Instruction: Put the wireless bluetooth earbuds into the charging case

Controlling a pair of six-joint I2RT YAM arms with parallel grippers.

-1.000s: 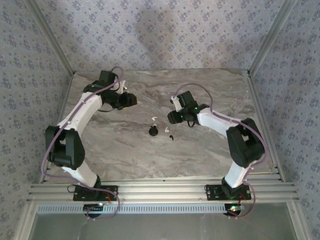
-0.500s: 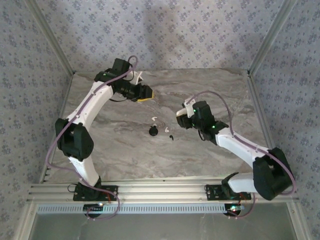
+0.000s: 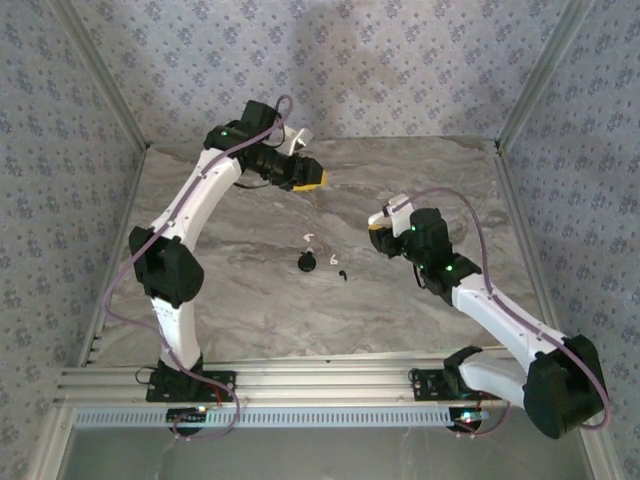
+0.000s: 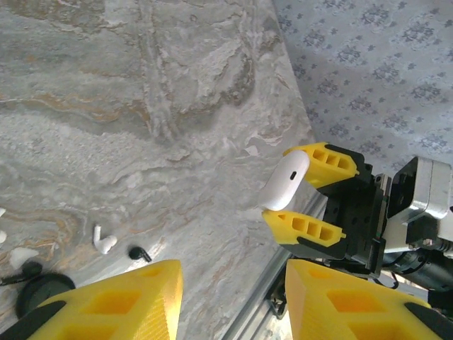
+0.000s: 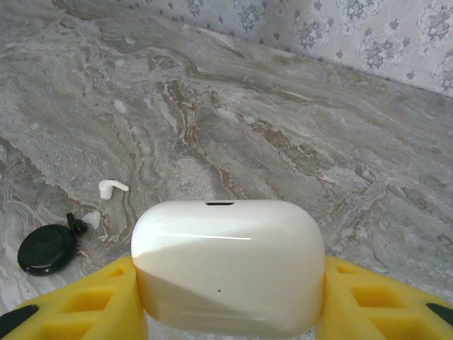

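"While the right fingers (image 5: 85, 304) pinch the white charging case (image 5: 228, 265) from either side, held up off the worktop (image 3: 250, 300), where does the trouble lie?" asks Dana.

"In the shell itself," says Ruiz. "It is glossy and rounded, so it looks liable to swivel or squirt out of that pinch if anything presses on it. Its lid also appears shut, and nothing goes in until it opens."

"And the earbuds?"

"Two white earbuds (image 3: 308, 238) lie on the marble near the middle, one just beyond the round black case (image 3: 306, 262) and one just to its right, with the black earbud (image 3: 343, 274) near that. All are tiny. The left fingers (image 4: 120, 301) are partly open and hang over the far side, well apart from them."

"So the pick is the risk."

"Likely. Broad pads closing on a small slick piece could flick it across the worktop or nip it crooked, and a crooked earbud would not seat. Taking the black one for the white shell would be another slip."
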